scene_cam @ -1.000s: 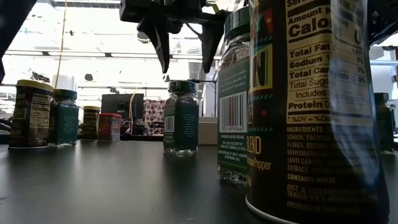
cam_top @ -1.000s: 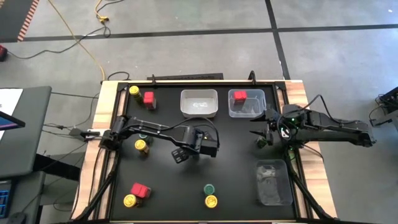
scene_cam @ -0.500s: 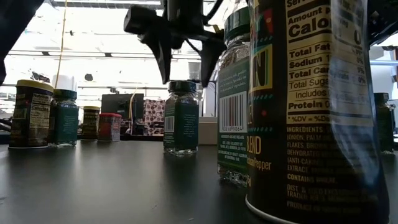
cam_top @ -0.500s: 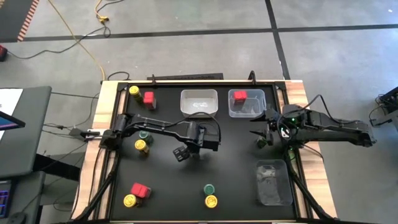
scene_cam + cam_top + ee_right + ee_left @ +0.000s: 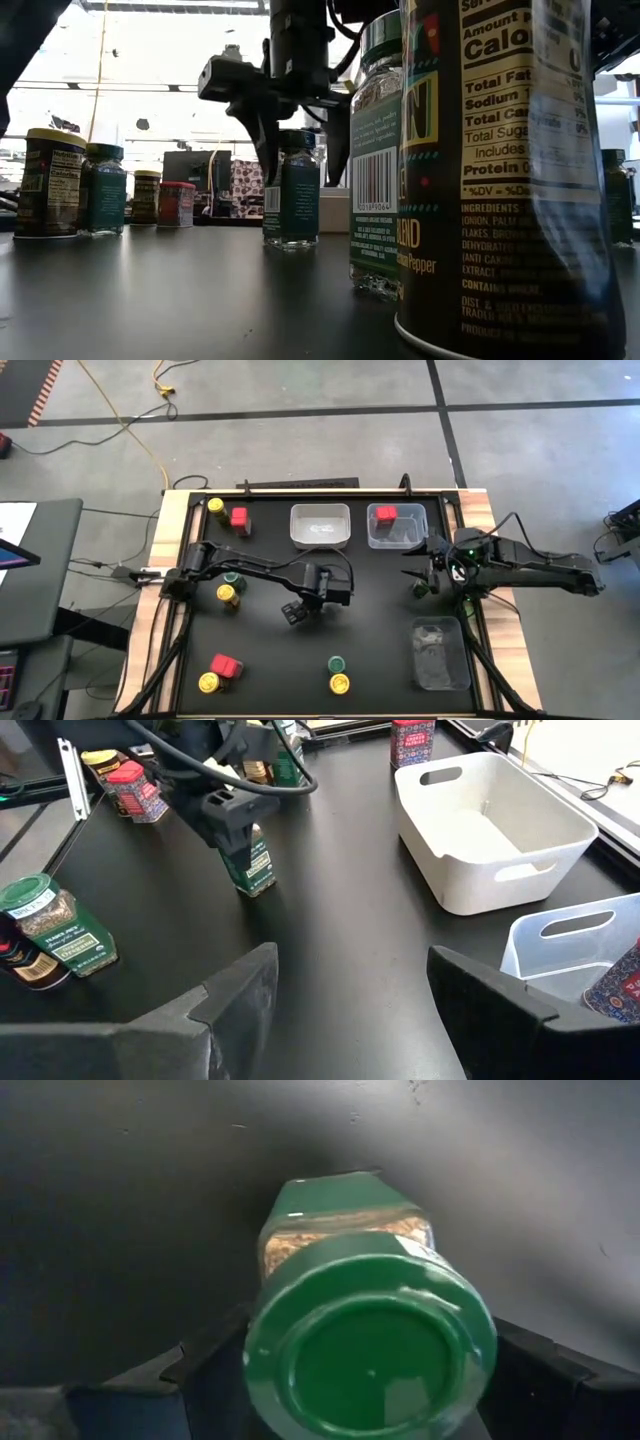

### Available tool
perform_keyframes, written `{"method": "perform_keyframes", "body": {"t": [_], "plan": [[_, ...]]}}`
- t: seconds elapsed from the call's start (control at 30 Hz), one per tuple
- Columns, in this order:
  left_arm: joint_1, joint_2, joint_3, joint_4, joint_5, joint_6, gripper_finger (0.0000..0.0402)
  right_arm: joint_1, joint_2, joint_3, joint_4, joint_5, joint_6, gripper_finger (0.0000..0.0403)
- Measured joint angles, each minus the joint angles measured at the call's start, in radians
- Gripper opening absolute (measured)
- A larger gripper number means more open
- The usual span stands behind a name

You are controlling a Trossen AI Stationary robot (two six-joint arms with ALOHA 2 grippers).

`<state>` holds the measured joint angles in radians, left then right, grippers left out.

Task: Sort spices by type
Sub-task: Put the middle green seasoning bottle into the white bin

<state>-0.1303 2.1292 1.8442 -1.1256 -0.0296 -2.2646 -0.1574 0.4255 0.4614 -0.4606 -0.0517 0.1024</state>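
A green-lidded spice jar [image 5: 292, 200] stands upright on its base in the middle of the black table [image 5: 380, 610]. My left gripper [image 5: 298, 160] points straight down over it, open, with one finger on each side of the lid [image 5: 370, 1345]; no touch shows. In the high view the gripper [image 5: 297, 610] hides the jar. The right wrist view shows the same jar [image 5: 250, 868] under the left gripper [image 5: 235, 820]. My right gripper [image 5: 350, 1000] waits open near the table's right edge [image 5: 425, 565], with nothing between its fingers.
Other spices stand at the left: yellow [image 5: 215, 506], red [image 5: 239, 518], green [image 5: 233, 577], yellow [image 5: 227, 595], red [image 5: 225, 665], yellow [image 5: 208, 683]. A green [image 5: 337, 664] and yellow [image 5: 340, 683] pair stands near the front. A white bin [image 5: 320, 540] and a clear bin [image 5: 397, 542] stand far, another clear bin [image 5: 440, 652] at the right.
My left gripper has come straight down toward the green-lidded jar. Its fingers were above the lid; now they reach down on both sides of it. The jar has stayed in place.
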Motion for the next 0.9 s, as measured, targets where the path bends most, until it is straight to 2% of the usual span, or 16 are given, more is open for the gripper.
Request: {"method": "perform_keyframes", "body": {"t": [0.4, 0.67, 0.77, 0.9], "plan": [[0.025, 0.0, 0.0, -0.034, 0.002, 0.024, 0.0306, 0.0, 0.0, 0.0, 0.0, -0.001, 0.0, 0.0286], [0.032, -0.002, 0.0, -0.034, 0.069, 0.039, 0.0305, 0.0, 0.0, 0.0, 0.0, -0.001, 0.0, 0.0286], [0.031, -0.002, 0.0, -0.034, 0.078, 0.031, 0.0289, 0.0, 0.0, 0.0, 0.0, -0.001, 0.0, 0.0286], [0.031, -0.002, 0.0, -0.034, 0.077, 0.024, 0.0245, 0.0, 0.0, 0.0, 0.0, -0.001, 0.0, 0.0286]]}}
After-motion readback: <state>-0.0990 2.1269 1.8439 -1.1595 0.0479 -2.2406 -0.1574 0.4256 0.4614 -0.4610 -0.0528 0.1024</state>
